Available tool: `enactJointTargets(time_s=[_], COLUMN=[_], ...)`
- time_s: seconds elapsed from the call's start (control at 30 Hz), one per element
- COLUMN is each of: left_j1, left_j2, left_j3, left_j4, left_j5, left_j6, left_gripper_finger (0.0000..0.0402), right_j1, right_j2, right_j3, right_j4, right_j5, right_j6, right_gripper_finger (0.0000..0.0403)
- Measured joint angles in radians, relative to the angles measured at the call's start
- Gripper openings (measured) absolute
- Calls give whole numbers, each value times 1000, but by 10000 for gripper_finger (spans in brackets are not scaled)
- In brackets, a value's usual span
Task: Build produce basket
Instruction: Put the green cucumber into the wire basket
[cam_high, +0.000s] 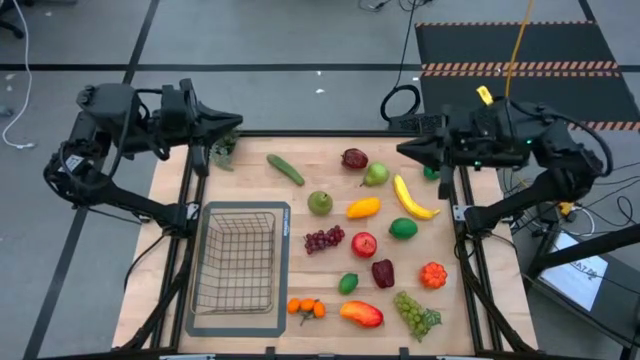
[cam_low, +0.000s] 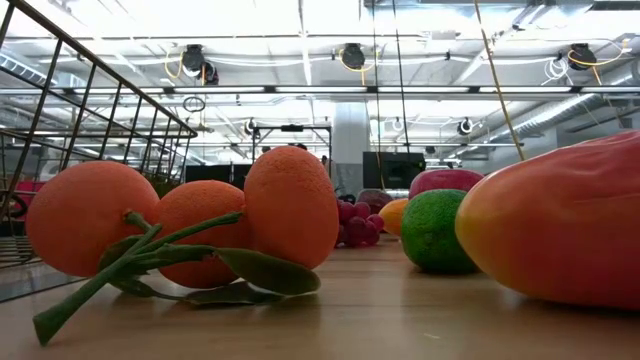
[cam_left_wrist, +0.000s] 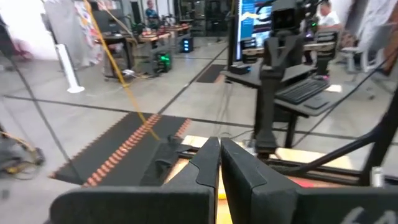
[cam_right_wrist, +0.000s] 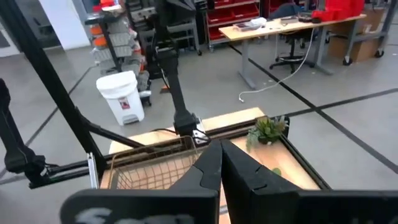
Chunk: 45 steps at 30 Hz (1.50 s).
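Left gripper (cam_high: 232, 124) is moving above the far-left corner of the table (cam_high: 300, 195), fingers (cam_left_wrist: 208, 163) pressed together with nothing between them. Right gripper (cam_high: 405, 148) is moving above the far-right edge, its fingers (cam_right_wrist: 211, 165) likewise closed and empty. Neither gripper touches any item. Just beside the left gripper sits a small potted sprig (cam_high: 222, 150). The basket (cam_high: 236, 262), a grey wire grid, rests on a flat grey mat (cam_high: 283, 215) at the near-left of the table, well apart from both grippers and with no produce inside it. The produce lies spread on the bare wood right of the basket. Nearest the right gripper: a green pear (cam_high: 375, 174), a dark red apple (cam_high: 354, 158) and a banana (cam_high: 412, 198). Farther left: a cucumber (cam_high: 285, 168). In the middle: a green apple (cam_high: 320, 203), a yellow mango (cam_high: 364, 208), a lime (cam_high: 403, 228), purple grapes (cam_high: 323, 239) and a red apple (cam_high: 364, 244). Along the near edge: oranges (cam_high: 306, 308) on a leafy stem just right of the mat, a red-orange mango (cam_high: 361, 314) and green grapes (cam_high: 416, 313).
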<state>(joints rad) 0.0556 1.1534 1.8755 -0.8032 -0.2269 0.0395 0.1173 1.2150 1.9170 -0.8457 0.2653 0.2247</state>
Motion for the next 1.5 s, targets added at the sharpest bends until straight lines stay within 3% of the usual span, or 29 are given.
enactJointTargets(time_s=[0.2,0.33,0.5,0.77,0.97,1.2,1.5], left_j1=[19,38,70,170,232,273,398], left_j2=[5,19,72,222,328,417,572], left_j3=[0,0,0,-1,-1,-1,-2], left_j4=[-18,-42,-148,-342,-381,-382,-381], left_j5=[-102,-137,-135,48,180,193,221], left_j6=[21,-74,-218,-219,-190,57,404], left_gripper_finger=[19,19,19,28,84,139,150], right_j1=[0,0,-15,-77,-106,-105,-105], right_j2=[23,9,-24,-104,-143,-176,-189], right_j3=[-31,-51,-86,-138,-167,-216,-307], right_j4=[18,19,17,16,19,18,58], right_j5=[-3,-3,26,87,102,72,80], right_j6=[74,120,55,-103,-136,-108,-56], right_gripper_finger=[0,0,0,0,0,0,0])
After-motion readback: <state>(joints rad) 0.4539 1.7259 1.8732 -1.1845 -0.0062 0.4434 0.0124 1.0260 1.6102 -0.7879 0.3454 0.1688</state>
